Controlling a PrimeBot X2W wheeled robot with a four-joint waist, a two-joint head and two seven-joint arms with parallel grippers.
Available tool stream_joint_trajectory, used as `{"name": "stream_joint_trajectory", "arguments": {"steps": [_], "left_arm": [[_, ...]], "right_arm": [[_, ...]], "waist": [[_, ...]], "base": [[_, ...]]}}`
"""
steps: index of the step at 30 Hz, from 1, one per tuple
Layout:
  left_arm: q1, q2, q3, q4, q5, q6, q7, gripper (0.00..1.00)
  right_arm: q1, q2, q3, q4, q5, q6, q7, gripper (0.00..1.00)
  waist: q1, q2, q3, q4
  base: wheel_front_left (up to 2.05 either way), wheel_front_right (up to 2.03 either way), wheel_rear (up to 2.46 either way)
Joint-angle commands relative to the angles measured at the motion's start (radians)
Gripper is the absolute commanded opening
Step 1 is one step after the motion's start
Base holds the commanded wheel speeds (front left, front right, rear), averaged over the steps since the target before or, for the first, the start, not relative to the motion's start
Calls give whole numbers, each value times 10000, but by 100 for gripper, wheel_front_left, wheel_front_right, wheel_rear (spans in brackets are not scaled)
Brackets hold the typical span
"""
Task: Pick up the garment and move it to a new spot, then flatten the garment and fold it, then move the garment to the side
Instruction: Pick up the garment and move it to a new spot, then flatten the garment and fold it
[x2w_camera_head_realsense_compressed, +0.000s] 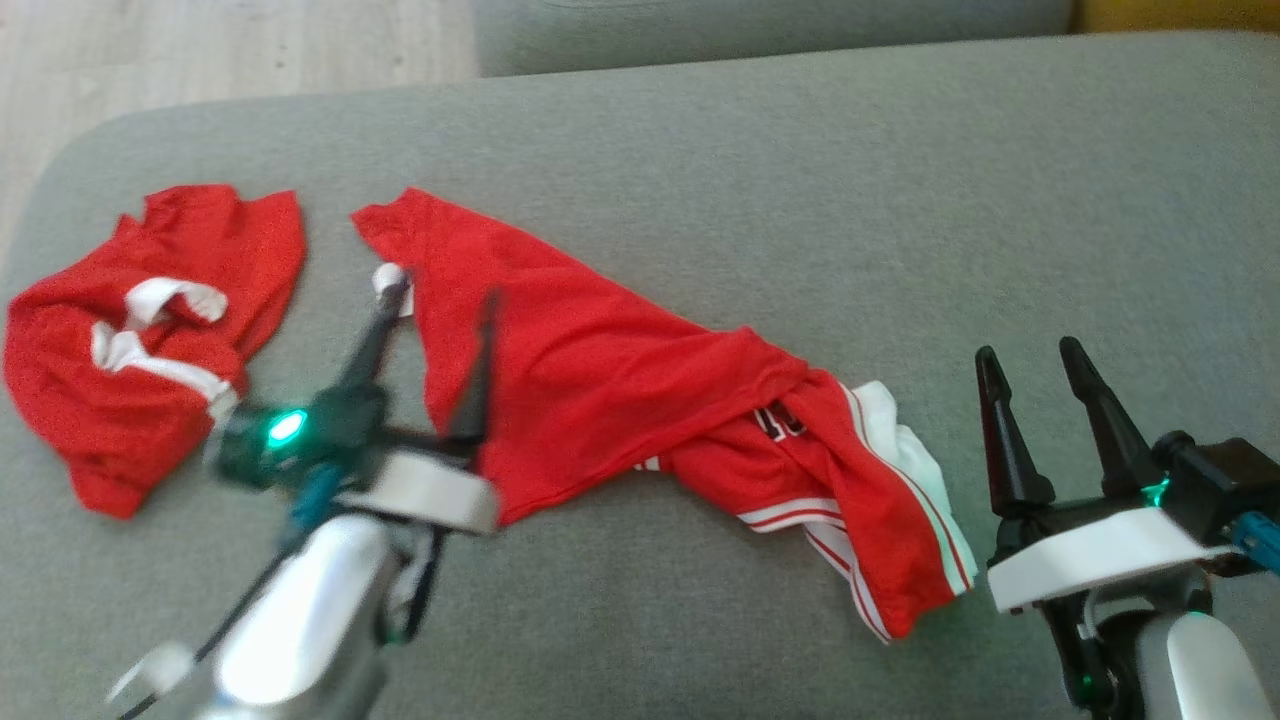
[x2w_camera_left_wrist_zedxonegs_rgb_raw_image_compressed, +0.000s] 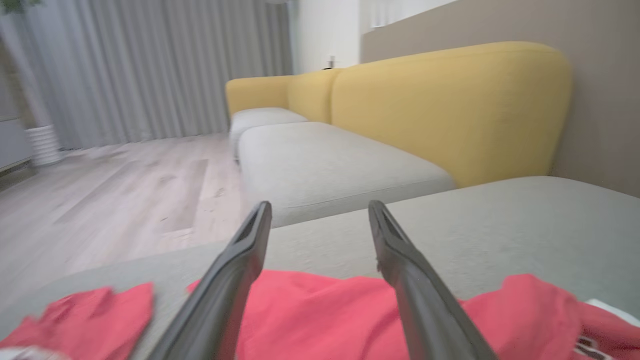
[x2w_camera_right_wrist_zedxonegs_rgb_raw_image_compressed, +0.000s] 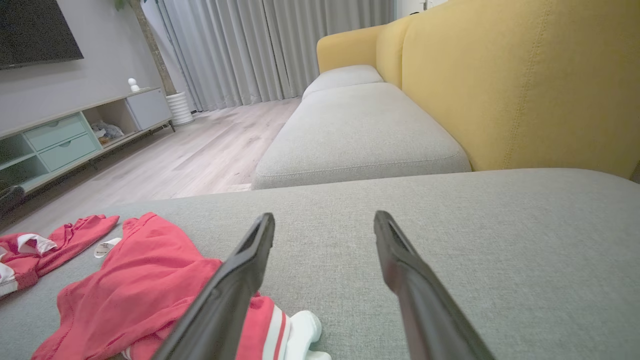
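The garment, red with white-striped trim, lies crumpled and stretched across the grey sofa cushion. My left gripper hovers open at the garment's left edge, with one finger over the red cloth and the other beside a small white tag; nothing is held. In the left wrist view the left gripper spreads above the garment. My right gripper stands open just right of the garment's white-trimmed end. In the right wrist view the right gripper has the garment at its lower left.
A second red garment with white trim lies bunched near the cushion's left edge. Wooden floor lies beyond that rounded edge. A yellow backrest, another grey seat and a TV cabinet stand farther off.
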Motion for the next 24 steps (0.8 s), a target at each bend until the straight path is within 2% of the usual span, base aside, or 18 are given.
{"name": "stream_joint_trajectory", "arguments": {"steps": [1,7,11,15,18,24], "left_arm": [[32,414,850,-541,84,158,-89,100],[1296,991,2421,-1241,96,195,-90,100],[2110,1136,3094,-1331,-423,-214,-90,100],[2527,1307,3220,-1245,-775,-507,-1,100],[2754,1513,3091,-1361,-723,-568,252,100],[3241,1714,2768,-1766,-379,-279,664,100]], "right_arm": [[-100,-34,171,-471,-69,-7,41,100],[89,-34,110,-660,-164,-7,212,100],[288,-34,56,-765,-206,-7,308,100],[473,-34,48,-834,-218,-7,393,100],[651,-34,39,-892,-233,-7,468,100],[1031,-34,65,-1031,-223,-7,589,100]], "waist": [[1,0,-109,191],[1,0,-258,396],[1,0,-397,483],[1,0,-501,510],[1,0,-604,519],[1,0,-878,444]], "base": [[0,0,0],[0,0,0],[0,0,0],[0,0,0],[0,0,0],[0,0,0]]}}
